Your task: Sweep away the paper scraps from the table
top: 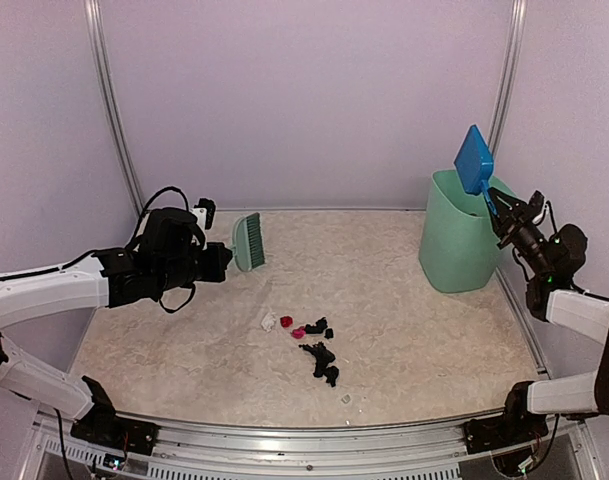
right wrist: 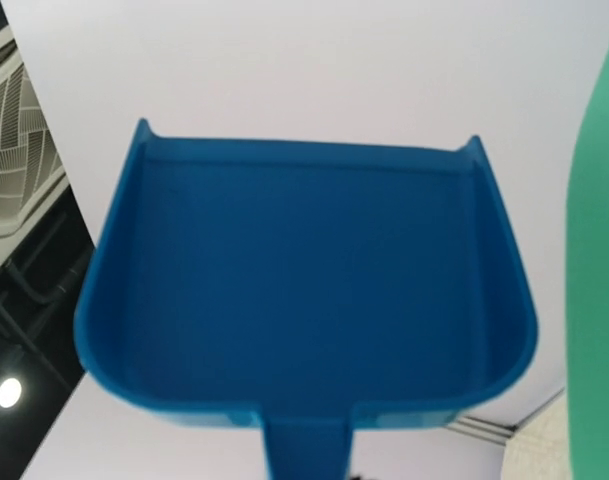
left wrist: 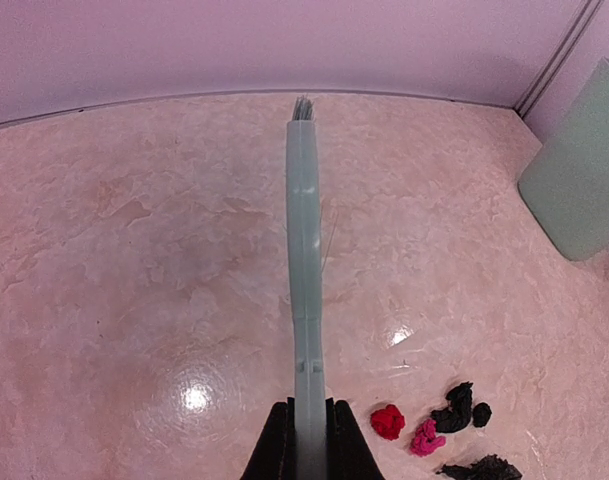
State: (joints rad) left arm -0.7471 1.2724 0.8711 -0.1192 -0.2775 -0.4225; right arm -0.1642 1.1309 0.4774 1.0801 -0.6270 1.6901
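The paper scraps [top: 316,352] lie in a loose cluster on the table [top: 404,320] near its front middle: mostly black, a few pink-red [top: 286,321], one white [top: 268,321]. Some also show in the left wrist view [left wrist: 388,421]. My left gripper [top: 222,262] is shut on the handle of the green hand brush [top: 249,241], held above the table's left side, behind the scraps; it also shows in the left wrist view [left wrist: 304,260]. My right gripper [top: 502,218] is shut on the handle of the blue dustpan [top: 474,160], raised above the bin. The pan [right wrist: 304,290] looks empty in the right wrist view.
A tall mint-green bin [top: 459,232] stands at the back right, also in the left wrist view [left wrist: 579,180]. Walls with metal posts enclose the table; a metal rail [top: 304,425] runs along the front edge.
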